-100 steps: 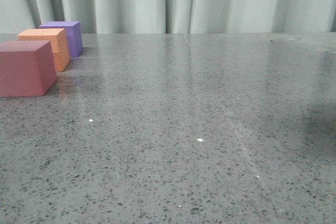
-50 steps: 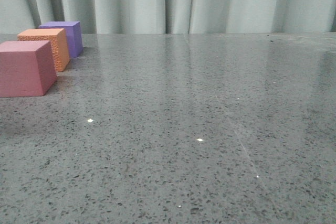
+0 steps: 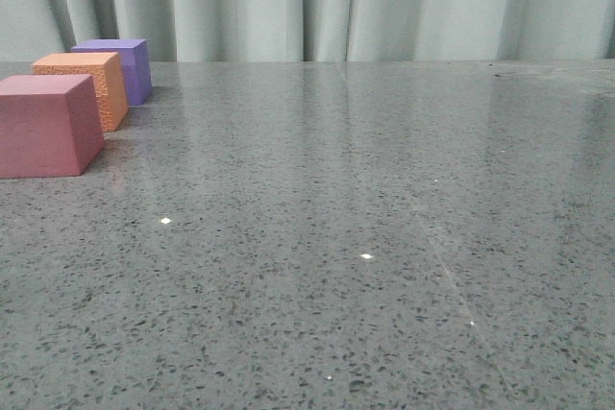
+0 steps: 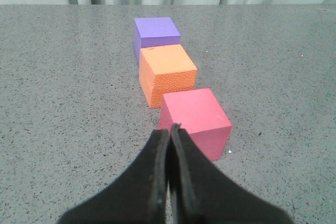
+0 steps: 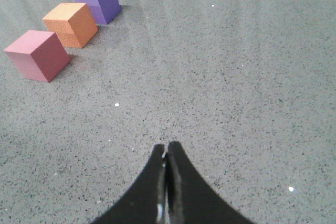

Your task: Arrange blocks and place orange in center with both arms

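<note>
The orange cube (image 3: 82,88) sits at the middle of a three-block row at the far left of my speckled grey surface (image 3: 365,237), near ten o'clock in the front view. It is a cube, so it has no long axis of its own; its grainy side face looks toward the open middle of the surface. The row itself is the long line: it runs from the pink-red cube (image 3: 48,125), nearest me, past the orange one to the purple cube (image 3: 120,67), farthest back near the pale curtain (image 3: 317,2), pointing toward about one o'clock from the pink-red end. Narrow gaps seem to separate the neighbours, though I cannot be sure they are apart.

My left hand (image 4: 170,129) is pressed fully closed, fingers together with nothing between them, hanging just short of the pink-red cube (image 4: 197,119), in line with the row. My right hand (image 5: 166,153) is likewise closed tight and empty, over bare surface well apart from the blocks, which lie off toward its ten o'clock.
</note>
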Robot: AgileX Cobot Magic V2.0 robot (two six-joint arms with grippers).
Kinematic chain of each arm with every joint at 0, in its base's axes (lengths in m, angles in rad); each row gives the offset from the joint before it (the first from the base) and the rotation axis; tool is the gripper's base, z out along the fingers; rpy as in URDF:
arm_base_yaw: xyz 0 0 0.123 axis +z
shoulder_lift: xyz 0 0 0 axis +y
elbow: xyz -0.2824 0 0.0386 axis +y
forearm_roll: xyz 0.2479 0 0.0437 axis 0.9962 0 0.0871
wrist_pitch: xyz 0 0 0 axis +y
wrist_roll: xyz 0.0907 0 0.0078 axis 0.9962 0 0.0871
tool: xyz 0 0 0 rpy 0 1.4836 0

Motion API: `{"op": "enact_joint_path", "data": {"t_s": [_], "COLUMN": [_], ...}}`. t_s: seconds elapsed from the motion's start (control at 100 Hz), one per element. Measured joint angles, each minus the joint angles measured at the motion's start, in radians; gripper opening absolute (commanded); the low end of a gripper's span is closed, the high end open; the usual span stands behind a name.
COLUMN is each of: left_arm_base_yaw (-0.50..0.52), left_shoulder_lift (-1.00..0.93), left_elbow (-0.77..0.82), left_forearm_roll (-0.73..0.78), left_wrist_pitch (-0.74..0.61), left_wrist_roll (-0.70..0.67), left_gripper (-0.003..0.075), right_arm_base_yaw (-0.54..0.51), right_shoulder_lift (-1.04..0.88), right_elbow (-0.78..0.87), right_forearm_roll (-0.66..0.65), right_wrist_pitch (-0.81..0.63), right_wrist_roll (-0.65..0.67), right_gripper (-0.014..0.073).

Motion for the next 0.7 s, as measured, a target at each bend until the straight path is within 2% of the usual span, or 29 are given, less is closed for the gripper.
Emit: {"op": "enact_joint_path", "data": {"t_s": [0.7], "left_arm_base_yaw": [0.0], "left_shoulder_lift": [-0.005], "left_elbow": [0.002], "left_forearm_roll": [-0.002], "left_wrist_pitch": [0.001], "left_wrist_roll": [-0.032], "left_gripper": [-0.0019], "right_arm_base_yaw": [0.0], "right_shoulder_lift": [0.0], "right_elbow": [0.002], "right_forearm_roll": [0.0], "right_wrist_pitch": [-0.008], "right_wrist_roll": [0.0], "right_gripper": [-0.0121]}}
